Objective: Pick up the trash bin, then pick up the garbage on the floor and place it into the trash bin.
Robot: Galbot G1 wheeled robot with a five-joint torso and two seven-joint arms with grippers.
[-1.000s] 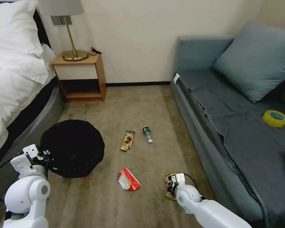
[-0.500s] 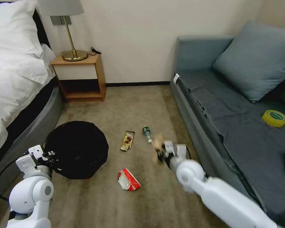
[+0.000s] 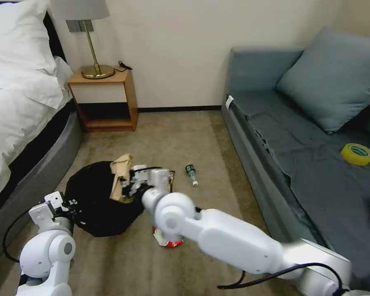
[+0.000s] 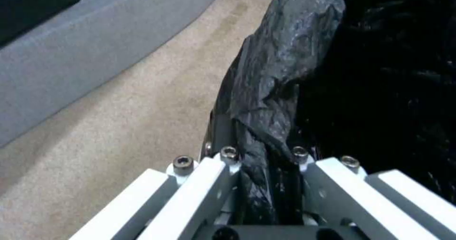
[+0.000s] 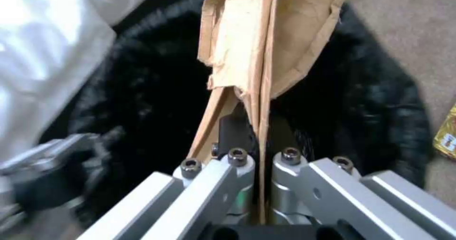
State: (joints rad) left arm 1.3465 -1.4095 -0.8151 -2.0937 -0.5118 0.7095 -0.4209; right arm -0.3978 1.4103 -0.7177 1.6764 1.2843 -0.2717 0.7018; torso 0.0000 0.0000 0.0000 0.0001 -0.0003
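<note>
While left pincer (image 4: 263, 161) clamps trash bin (image 3: 95, 201) rim, right pincer (image 5: 260, 154) grips brown paper (image 5: 266, 47).

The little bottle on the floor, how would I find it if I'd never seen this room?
Start at the grey sofa and look down at the carpet beside it. The bottle lies on its side there, just past the shiny brown snack wrapper, away from the black-lined trash bin. It is the one clear piece, with a green label.
</note>
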